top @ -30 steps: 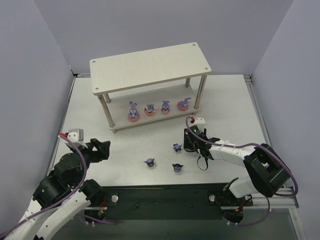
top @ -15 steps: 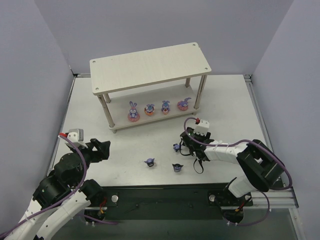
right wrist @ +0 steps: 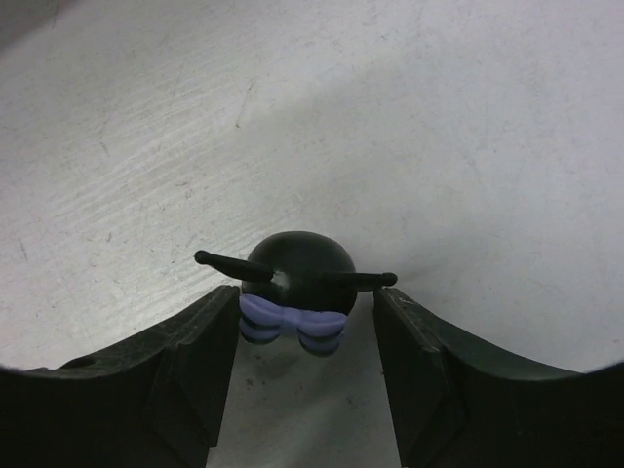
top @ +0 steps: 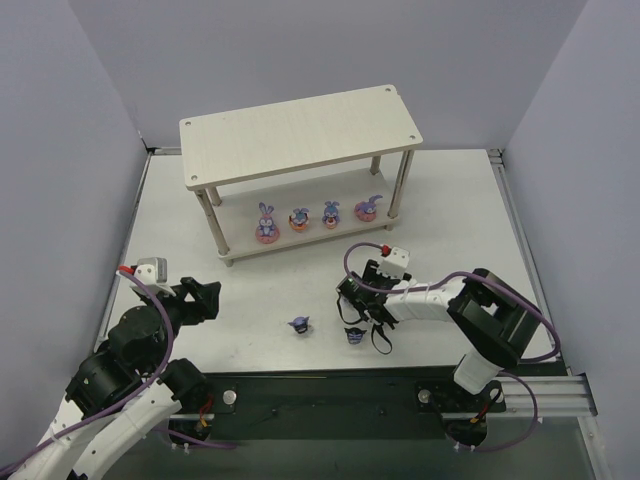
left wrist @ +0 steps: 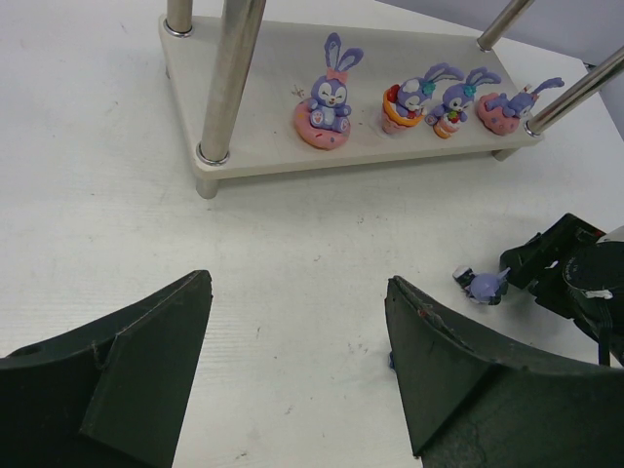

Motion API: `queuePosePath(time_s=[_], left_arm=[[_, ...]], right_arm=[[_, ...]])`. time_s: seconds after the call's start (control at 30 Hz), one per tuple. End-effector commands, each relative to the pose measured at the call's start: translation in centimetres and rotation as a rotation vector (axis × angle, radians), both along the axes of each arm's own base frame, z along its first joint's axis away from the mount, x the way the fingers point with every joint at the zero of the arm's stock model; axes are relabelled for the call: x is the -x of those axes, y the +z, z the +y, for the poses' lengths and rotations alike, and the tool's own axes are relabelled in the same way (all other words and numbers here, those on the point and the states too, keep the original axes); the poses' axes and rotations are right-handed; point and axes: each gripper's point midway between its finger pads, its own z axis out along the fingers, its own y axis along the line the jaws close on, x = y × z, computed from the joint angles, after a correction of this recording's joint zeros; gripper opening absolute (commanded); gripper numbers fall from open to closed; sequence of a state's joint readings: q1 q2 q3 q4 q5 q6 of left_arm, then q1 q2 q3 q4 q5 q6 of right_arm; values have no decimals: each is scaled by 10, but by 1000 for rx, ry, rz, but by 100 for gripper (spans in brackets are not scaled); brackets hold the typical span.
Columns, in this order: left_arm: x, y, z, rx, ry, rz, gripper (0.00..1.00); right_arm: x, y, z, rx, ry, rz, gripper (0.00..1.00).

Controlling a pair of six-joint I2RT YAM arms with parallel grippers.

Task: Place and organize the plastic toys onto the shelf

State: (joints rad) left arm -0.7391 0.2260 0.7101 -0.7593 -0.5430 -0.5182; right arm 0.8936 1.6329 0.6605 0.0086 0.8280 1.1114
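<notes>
Four purple-blue bunnies (top: 266,222) (top: 299,218) (top: 331,212) (top: 368,208) stand in a row on the lower board of the beige shelf (top: 300,130). They also show in the left wrist view (left wrist: 331,93). My right gripper (top: 352,298) is low on the table, its jaws open on either side of a black figure with a purple bow (right wrist: 297,283). The left finger (right wrist: 195,341) is close against the bow, and the right finger stands apart. Two more dark figures (top: 298,324) (top: 354,335) stand loose on the table. My left gripper (top: 205,298) is open and empty.
The shelf's round metal legs (left wrist: 226,88) stand on the lower board (left wrist: 253,136). In the left wrist view the right gripper (left wrist: 556,273) lies by a small figure (left wrist: 481,285). Grey walls enclose the table on three sides.
My right gripper has moved left and forward along the table, and its jaws now straddle the dark figure that stood beside it. The left arm has not moved.
</notes>
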Motion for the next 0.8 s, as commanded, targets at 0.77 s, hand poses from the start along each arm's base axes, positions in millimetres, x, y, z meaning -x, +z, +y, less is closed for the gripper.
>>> queuePosePath(time_s=[0.77], left_arm=[[-2, 5, 0, 5, 2, -18, 82]], right_arm=[[9, -29, -12, 38, 20, 113, 40]])
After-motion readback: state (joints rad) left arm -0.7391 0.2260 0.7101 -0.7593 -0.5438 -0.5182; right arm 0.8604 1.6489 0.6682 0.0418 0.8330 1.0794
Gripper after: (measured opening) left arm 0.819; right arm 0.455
